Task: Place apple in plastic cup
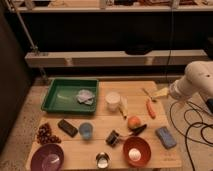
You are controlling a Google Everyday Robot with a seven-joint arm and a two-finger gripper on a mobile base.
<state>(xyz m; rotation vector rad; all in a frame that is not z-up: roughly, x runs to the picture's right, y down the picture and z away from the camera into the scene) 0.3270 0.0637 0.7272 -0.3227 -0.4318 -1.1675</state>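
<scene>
The apple (133, 122), small, round and orange-yellow, lies on the wooden table right of centre. The plastic cup (86, 130), a translucent light-blue tumbler, stands upright left of the apple with a gap between them. My gripper (161, 92) is at the end of the white arm (197, 82), over the table's right far edge. It is up and to the right of the apple, well apart from it and holding nothing that I can see.
A green tray (59, 100) with a crumpled wrapper is at the back left. A white cup (113, 100), carrot (150, 108), blue sponge (165, 137), red bowl (142, 145) with a white ball, metal cup (102, 160), purple bowl (47, 158), grapes (45, 133) and cables (192, 127) are around.
</scene>
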